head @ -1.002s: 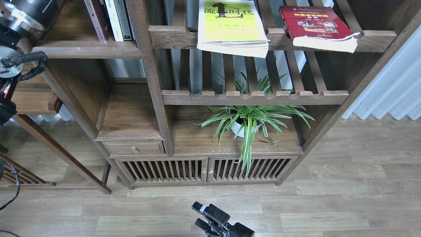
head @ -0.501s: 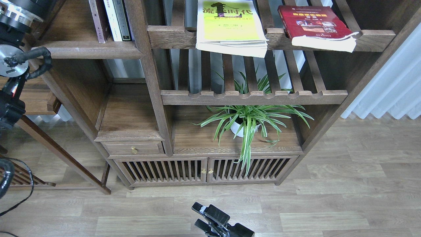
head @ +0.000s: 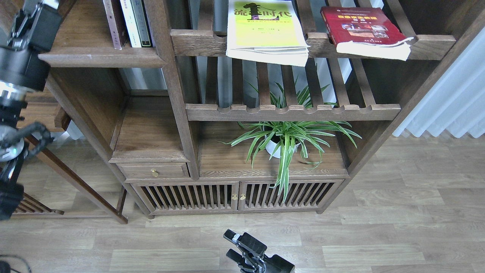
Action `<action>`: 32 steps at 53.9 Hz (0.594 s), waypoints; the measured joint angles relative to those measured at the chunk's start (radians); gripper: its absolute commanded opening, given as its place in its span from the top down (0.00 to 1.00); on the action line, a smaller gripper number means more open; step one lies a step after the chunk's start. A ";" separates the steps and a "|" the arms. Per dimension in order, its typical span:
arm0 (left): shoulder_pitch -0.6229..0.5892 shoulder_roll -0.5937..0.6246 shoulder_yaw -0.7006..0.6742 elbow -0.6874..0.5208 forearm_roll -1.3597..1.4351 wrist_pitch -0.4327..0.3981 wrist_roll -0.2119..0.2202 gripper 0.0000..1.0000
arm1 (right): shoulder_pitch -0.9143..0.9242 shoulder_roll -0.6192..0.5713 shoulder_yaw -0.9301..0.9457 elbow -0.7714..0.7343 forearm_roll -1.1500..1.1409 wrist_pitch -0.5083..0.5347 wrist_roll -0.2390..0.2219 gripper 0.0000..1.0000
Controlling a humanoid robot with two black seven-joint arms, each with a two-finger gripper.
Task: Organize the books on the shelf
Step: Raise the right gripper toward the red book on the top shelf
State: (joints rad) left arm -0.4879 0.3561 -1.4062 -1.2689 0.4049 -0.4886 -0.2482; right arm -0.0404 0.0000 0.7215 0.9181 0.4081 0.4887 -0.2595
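The shelf [head: 91, 57] held 1 maroon book [head: 112, 22] upright; the yellow-green book [head: 265, 28] and red book [head: 363, 30] lay on the slatted rack [head: 432, 43]. Likely between books; fetching another came next. The left gripper [head: 32, 17] was unreadable, open or closed, and the right gripper [head: 240, 248] was open.

Black left arm [head: 19, 68], silver joint rings, looping black cable [head: 28, 132]
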 measured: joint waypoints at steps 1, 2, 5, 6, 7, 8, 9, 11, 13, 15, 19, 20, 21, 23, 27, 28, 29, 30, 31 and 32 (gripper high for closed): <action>0.007 0.000 0.000 -0.004 0.000 0.000 0.000 0.00 | 0.001 0.000 0.004 0.004 0.000 0.000 0.001 0.04; 0.013 0.000 0.000 -0.006 0.000 0.000 0.001 0.00 | 0.001 0.000 0.008 0.007 0.000 0.000 0.001 0.04; 0.031 0.000 0.000 -0.010 0.000 0.000 0.001 0.00 | 0.002 0.000 0.021 0.022 0.000 0.000 0.002 0.04; 0.038 0.000 0.000 -0.011 0.000 0.000 0.001 0.00 | 0.003 0.000 0.025 0.027 0.000 0.000 0.002 0.04; 0.044 0.000 0.000 -0.011 0.000 0.000 0.001 0.00 | 0.003 0.000 0.031 0.033 0.000 0.000 0.002 0.04; 0.053 0.000 0.000 -0.011 0.000 0.000 0.001 0.00 | 0.003 0.000 0.035 0.038 0.000 0.000 0.002 0.04; 0.059 0.000 0.000 -0.011 0.000 0.000 0.001 0.00 | 0.003 0.000 0.039 0.042 0.000 0.000 0.002 0.04; 0.078 0.000 0.000 -0.012 -0.001 0.000 0.001 0.00 | 0.003 0.000 0.052 0.054 0.000 0.000 0.002 0.04; 0.095 0.000 0.004 -0.012 -0.001 0.000 0.001 0.00 | 0.003 0.000 0.066 0.065 0.000 0.000 0.002 0.04; 0.114 0.000 0.008 -0.012 -0.001 0.000 0.001 0.00 | 0.004 0.000 0.082 0.078 0.000 0.000 0.002 0.04; 0.153 -0.001 0.016 -0.012 -0.001 0.000 0.001 0.00 | 0.004 0.000 0.117 0.106 0.000 0.000 0.002 0.04; 0.162 -0.001 0.016 -0.012 -0.001 0.000 0.001 0.00 | 0.004 0.000 0.126 0.113 0.000 0.000 0.002 0.04; 0.172 -0.002 0.018 -0.012 -0.001 0.000 0.001 0.00 | 0.004 0.000 0.138 0.122 0.000 0.000 0.002 0.04; 0.187 -0.003 0.019 -0.012 -0.001 0.000 0.001 0.00 | 0.004 -0.001 0.160 0.138 0.000 0.000 0.002 0.04; 0.210 -0.004 0.021 -0.008 0.000 0.000 0.001 0.00 | 0.004 -0.028 0.191 0.168 0.001 0.000 0.002 0.05; 0.214 -0.004 0.022 -0.007 0.000 0.000 0.001 0.00 | 0.004 -0.042 0.197 0.177 0.002 0.000 0.002 0.05; 0.218 -0.004 0.022 -0.006 0.000 0.000 0.001 0.00 | 0.004 -0.056 0.203 0.188 0.004 0.000 0.002 0.05; 0.222 -0.004 0.023 -0.005 0.000 0.000 0.001 0.00 | 0.004 -0.069 0.207 0.198 0.005 0.000 0.002 0.05; 0.226 -0.005 0.024 -0.003 0.000 0.000 0.001 0.00 | 0.004 -0.084 0.212 0.216 0.008 0.000 0.002 0.05; 0.230 -0.005 0.024 -0.003 0.000 0.000 0.001 0.00 | 0.005 -0.096 0.216 0.231 0.010 0.000 0.002 0.05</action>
State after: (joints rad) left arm -0.2583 0.3515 -1.3819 -1.2714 0.4048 -0.4886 -0.2470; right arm -0.0357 -0.0956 0.9374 1.1490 0.4185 0.4887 -0.2573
